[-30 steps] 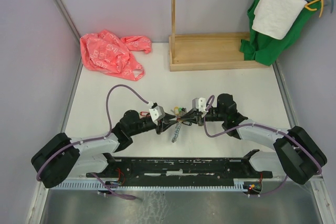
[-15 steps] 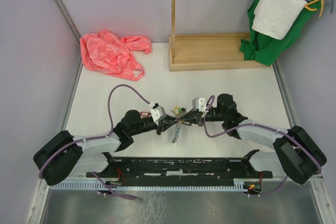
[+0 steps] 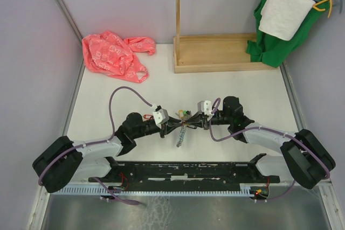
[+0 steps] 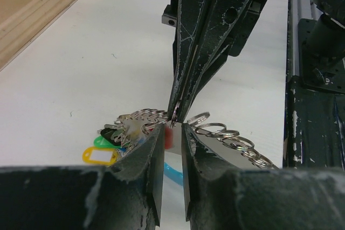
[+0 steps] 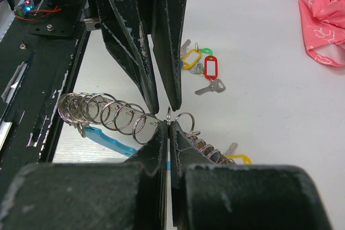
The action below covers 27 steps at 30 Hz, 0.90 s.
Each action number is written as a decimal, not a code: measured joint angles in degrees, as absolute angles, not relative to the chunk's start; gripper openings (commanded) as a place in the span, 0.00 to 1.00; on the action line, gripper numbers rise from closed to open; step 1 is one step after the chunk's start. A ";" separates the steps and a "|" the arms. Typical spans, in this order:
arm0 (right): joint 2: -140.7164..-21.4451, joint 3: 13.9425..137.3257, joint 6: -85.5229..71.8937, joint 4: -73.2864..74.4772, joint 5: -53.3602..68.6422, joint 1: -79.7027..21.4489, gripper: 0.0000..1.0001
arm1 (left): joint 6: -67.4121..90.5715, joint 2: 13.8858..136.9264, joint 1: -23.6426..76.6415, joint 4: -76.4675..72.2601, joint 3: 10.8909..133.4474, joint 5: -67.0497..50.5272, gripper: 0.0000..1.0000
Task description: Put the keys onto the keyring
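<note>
Left hand (image 4: 173,130) has narrowed around a red tag (image 4: 170,136), grip unclear; fully closed right hand (image 5: 168,124) pinches one coil of the seemingly light, floppy keyring (image 5: 110,140), a sound hold.

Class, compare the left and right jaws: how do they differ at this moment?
The left gripper shows a gap between its jaws; the right gripper is pressed shut. The right pinches a small split ring; the left grips nothing plainly. Both are black, scuffed and face each other at the keyring.
</note>
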<state>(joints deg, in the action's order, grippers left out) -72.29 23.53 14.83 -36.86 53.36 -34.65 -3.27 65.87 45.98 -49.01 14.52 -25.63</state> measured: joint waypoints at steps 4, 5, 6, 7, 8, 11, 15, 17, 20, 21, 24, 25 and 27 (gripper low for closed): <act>-72.29 23.53 14.85 -36.84 53.58 -34.65 0.01 | -3.27 66.81 45.98 -49.32 14.55 -26.22 0.23; -72.29 23.53 14.83 -36.84 53.65 -34.65 0.01 | -3.27 67.09 45.98 -49.41 14.55 -26.28 0.23; -72.29 23.53 14.85 -36.84 53.78 -34.65 0.01 | -3.27 67.31 45.95 -49.41 14.55 -26.35 0.22; -72.29 23.53 14.85 -36.84 53.84 -34.65 0.01 | -3.27 67.53 45.95 -49.47 14.55 -26.50 0.21; -72.29 23.53 14.85 -36.82 53.93 -34.65 0.01 | -3.27 67.79 45.95 -49.60 14.55 -26.68 0.20; -72.29 23.53 14.85 -36.77 54.06 -34.65 0.01 | -3.29 68.01 45.95 -49.74 14.61 -27.14 0.18; -72.29 23.53 15.20 -36.62 54.46 -34.65 0.01 | -3.33 68.40 45.93 -49.87 14.85 -27.46 0.17; -72.29 23.53 15.29 -36.58 54.59 -34.63 0.01 | -3.33 68.75 45.84 -49.84 15.05 -27.66 0.15; -72.29 23.53 15.62 -36.34 55.07 -34.65 0.01 | -3.33 68.90 45.82 -49.84 15.25 -28.23 0.09; -72.29 23.53 15.86 -36.21 55.27 -34.65 0.01 | -3.36 68.90 45.82 -49.84 15.31 -28.47 0.07; -72.27 23.55 16.34 -35.86 55.57 -34.63 0.01 | -3.46 68.90 45.80 -49.69 15.33 -28.84 0.03; -72.27 23.55 16.56 -35.64 55.61 -34.65 0.02 | -3.55 68.90 45.80 -49.56 15.35 -28.93 0.03; -72.14 23.70 17.02 -34.81 55.70 -34.65 0.05 | -4.14 68.88 45.82 -49.23 15.40 -29.17 0.03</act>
<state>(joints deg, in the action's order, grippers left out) -72.14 23.70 17.02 -34.81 55.70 -34.65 -4.14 68.88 45.82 -49.23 15.40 -29.17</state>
